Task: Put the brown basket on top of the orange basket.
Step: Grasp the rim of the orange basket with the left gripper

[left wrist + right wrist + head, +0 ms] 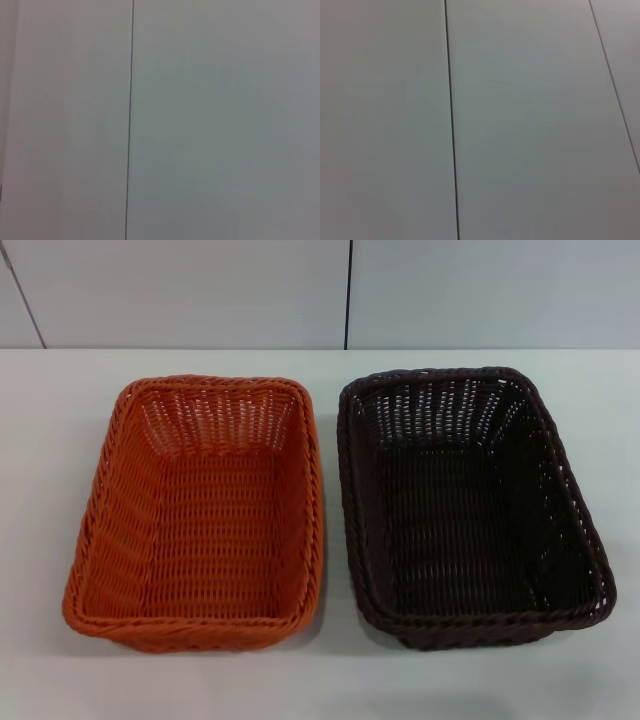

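Observation:
The orange basket [200,510] sits on the white table on the left in the head view, empty, its long side running away from me. The brown basket [470,505] sits right beside it on the right, also empty, a narrow gap between their rims. Neither gripper nor arm shows in the head view. Both wrist views show only a plain grey panelled wall with thin dark seams, with no basket and no fingers in them.
The white table [320,680] runs from the near edge of the view to a grey panelled wall [200,290] behind the baskets. Bare table surface lies in front of and on both outer sides of the baskets.

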{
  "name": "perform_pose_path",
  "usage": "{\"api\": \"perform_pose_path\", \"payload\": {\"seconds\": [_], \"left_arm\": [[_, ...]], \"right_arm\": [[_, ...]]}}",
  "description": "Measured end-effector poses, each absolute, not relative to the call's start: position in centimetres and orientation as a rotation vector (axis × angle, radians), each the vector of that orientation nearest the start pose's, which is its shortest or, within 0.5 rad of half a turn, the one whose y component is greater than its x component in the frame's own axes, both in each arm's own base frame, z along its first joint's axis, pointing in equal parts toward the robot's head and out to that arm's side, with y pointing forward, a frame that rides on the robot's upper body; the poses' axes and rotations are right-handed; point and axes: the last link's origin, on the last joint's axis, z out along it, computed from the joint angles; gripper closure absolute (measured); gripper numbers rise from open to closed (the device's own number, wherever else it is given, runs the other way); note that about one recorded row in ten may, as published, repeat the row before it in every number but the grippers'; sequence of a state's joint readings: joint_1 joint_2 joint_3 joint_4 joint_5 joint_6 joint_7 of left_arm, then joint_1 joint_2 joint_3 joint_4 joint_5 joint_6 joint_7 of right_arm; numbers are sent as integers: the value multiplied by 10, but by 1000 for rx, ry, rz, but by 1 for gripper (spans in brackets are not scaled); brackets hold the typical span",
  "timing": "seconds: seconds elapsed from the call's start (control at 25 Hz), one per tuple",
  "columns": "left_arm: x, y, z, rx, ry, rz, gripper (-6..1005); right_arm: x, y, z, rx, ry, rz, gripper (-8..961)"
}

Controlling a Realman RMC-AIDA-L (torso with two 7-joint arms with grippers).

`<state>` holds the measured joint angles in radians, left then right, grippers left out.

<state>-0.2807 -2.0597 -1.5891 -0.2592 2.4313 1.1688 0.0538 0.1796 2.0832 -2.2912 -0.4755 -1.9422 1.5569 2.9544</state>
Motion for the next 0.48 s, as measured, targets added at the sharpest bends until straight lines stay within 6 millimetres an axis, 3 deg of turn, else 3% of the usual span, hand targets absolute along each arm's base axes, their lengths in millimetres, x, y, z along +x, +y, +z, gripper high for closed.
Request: {"api": "perform_pose_path", "payload": {"seconds": [0.4, 0.48], "left_arm": [[-407, 290, 91, -966, -569, -490, 190], [-401, 303, 84, -1078, -564, -482, 193]], "right_arm": [[328, 260, 38, -1019, 373, 747, 230], [328, 260, 38, -1019, 373, 748, 230]]}}
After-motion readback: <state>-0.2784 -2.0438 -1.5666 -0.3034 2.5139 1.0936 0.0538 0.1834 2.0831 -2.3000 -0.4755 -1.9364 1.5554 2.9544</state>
